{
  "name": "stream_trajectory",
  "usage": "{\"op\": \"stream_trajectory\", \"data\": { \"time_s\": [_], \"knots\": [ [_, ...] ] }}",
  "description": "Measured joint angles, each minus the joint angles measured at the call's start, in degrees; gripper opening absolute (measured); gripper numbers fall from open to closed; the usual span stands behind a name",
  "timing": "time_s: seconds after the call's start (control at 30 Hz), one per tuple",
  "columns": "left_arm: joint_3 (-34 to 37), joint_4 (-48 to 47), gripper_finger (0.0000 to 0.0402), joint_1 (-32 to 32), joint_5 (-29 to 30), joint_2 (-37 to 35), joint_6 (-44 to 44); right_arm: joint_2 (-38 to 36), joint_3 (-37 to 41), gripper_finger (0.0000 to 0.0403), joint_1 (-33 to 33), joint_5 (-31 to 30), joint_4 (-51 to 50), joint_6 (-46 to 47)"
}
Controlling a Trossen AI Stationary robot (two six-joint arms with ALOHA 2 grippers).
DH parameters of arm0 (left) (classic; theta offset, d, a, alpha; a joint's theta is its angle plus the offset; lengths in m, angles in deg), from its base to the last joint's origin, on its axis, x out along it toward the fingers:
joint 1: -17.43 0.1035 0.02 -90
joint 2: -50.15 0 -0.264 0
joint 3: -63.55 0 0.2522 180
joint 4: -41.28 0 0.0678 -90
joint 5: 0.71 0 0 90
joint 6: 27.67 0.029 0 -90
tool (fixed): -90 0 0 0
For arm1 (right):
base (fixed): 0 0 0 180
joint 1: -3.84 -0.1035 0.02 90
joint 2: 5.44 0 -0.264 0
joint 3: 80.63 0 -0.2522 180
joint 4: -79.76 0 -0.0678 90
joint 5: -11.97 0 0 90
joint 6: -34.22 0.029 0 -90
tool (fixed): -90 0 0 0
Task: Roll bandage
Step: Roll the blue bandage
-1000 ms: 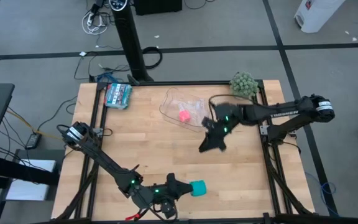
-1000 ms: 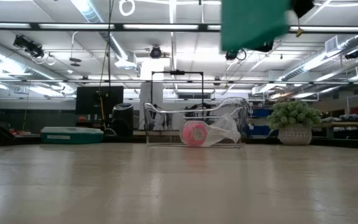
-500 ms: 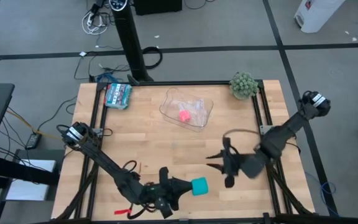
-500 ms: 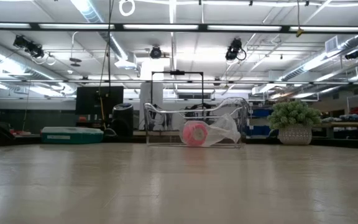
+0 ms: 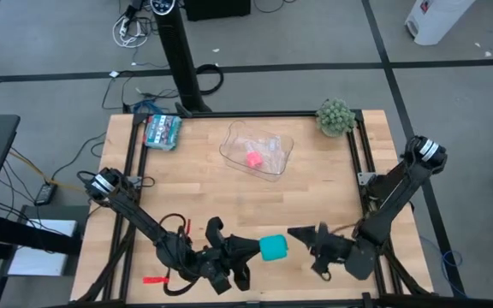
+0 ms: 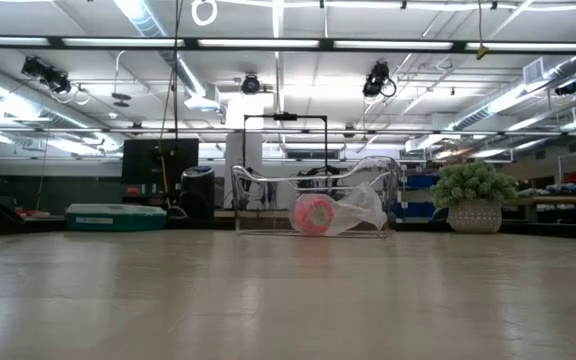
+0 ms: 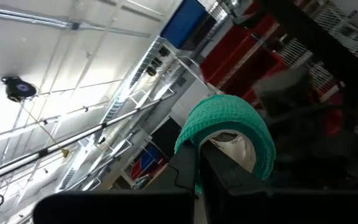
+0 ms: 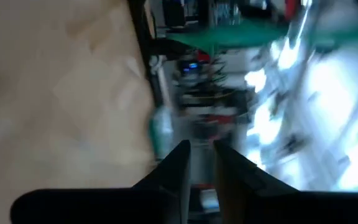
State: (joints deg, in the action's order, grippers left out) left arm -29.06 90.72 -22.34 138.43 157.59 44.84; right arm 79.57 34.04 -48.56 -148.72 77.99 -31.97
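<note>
Bandage looks fully rolled into a compact teal cylinder, pinched in the closed left gripper above the table's near edge. The right gripper sits just beside it, jaws nearly together and empty. Judging by this, handing the roll to the right gripper seems under way.

high: overhead, straight down | low: tabletop level | shared: clear tray

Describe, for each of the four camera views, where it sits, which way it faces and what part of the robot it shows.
High: overhead, straight down; both arms, bandage.
Low: tabletop height, level across the table; no arm.
Left wrist: past left gripper, jaws shut on bandage.
Right wrist: past right gripper, blurred.
Shared: clear tray and pink block, high and low.
</note>
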Motion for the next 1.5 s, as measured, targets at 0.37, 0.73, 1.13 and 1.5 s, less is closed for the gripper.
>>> {"op": "stream_trajectory", "data": {
  "time_s": [0.37,0.73,1.13,1.5],
  "knots": [
    [-4.7,-2.9,0.0012,-1.0,5.4,0.0,-5.7,3.1,-4.9,0.0025,-0.7,0.6,6.1,-13.1],
    [-4.7,-1.4,0.0012,-3.7,7.2,0.0,-8.4,3.0,-5.1,0.0004,0.4,1.3,8.3,-12.1],
    [-4.7,-1.4,0.0012,-4.6,11.0,0.0,-5.7,3.0,-5.1,0.0058,0.0,7.7,14.4,5.7],
    [-4.7,-1.6,0.0012,-4.6,9.7,0.0,-5.1,3.0,-5.1,0.0155,2.3,11.1,13.2,22.9]
  ]
}}
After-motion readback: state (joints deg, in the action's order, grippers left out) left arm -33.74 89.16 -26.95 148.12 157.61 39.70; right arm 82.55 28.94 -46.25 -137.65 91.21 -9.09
